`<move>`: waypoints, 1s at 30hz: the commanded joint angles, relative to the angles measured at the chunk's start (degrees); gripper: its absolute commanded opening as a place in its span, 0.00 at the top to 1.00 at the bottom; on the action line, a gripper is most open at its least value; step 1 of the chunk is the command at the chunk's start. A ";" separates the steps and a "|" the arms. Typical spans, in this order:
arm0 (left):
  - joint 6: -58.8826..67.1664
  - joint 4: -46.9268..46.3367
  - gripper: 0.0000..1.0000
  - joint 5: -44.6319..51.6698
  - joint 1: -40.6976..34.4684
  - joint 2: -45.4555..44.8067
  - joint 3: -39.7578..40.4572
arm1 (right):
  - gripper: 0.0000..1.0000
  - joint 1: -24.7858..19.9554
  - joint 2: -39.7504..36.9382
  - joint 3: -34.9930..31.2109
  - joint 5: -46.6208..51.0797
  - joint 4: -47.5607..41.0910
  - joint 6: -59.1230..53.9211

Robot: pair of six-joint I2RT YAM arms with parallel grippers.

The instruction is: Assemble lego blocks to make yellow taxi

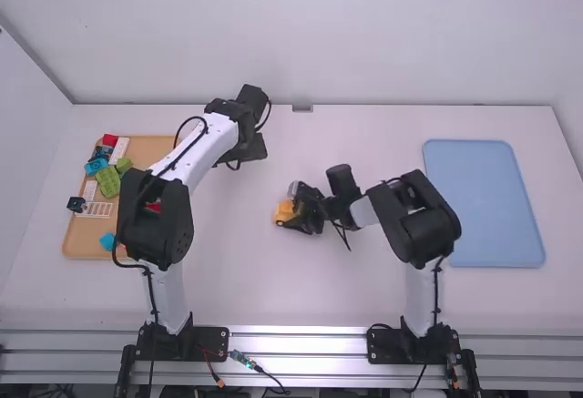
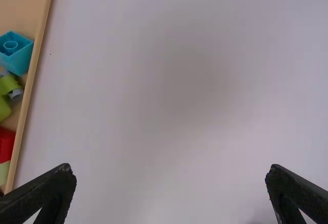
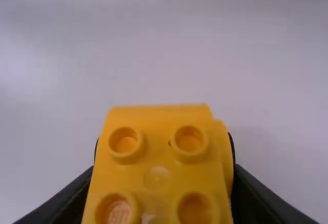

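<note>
Around the middle of the table, my right gripper [image 1: 296,216] holds a yellow block piece [image 1: 285,212]. Seen from the right wrist, the yellow block [image 3: 156,167] has round studs facing the camera, and my right gripper [image 3: 161,193] is shut on its sides. My left gripper [image 1: 244,154] is over the table, right of the wooden tray. From the left wrist, the left gripper [image 2: 170,175] stands open, with white table between its widely parted fingers.
The wooden tray [image 1: 82,245] on the left, partly behind the left arm, holds green, blue, red and white blocks. A blue tray [image 1: 487,202] lies on the right. A small dark block [image 1: 76,204] sits at the wooden tray's left edge.
</note>
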 commanded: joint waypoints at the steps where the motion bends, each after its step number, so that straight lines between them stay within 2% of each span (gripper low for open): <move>1: 4.02 1.09 0.01 0.72 0.26 -1.77 0.09 | 0.69 -3.08 -8.16 0.92 3.17 -4.20 -1.95; 7: 14.19 6.78 0.01 8.85 0.31 -1.77 -2.89 | 0.74 -8.68 -18.95 0.92 16.11 -13.31 1.51; 9: 18.08 8.68 0.01 10.45 0.26 -1.77 -4.13 | 0.74 -12.04 -22.17 0.94 20.96 -15.93 4.52; 11: 19.37 9.55 0.01 10.84 0.26 -1.77 -4.76 | 0.75 -13.97 -23.52 0.92 22.84 -17.18 5.62; 15: 26.84 12.90 0.01 14.36 0.24 -1.77 -6.73 | 0.79 -22.64 -26.73 0.92 28.30 -20.59 10.03; 16: 26.84 12.90 0.01 14.36 0.24 -1.77 -6.73 | 0.79 -22.64 -26.73 0.92 28.30 -20.59 10.03; 20: 34.03 15.02 0.01 20.02 0.31 -1.77 -7.54 | 0.80 -32.46 -27.11 0.92 31.89 -20.87 14.34; 24: 38.64 16.68 0.01 24.79 0.35 -1.77 -7.54 | 0.80 -38.42 -25.88 0.85 31.93 -20.59 14.45; 30: 38.47 17.94 0.01 24.83 0.17 -1.77 -7.54 | 0.83 -43.01 -22.71 -0.70 37.92 -17.16 17.46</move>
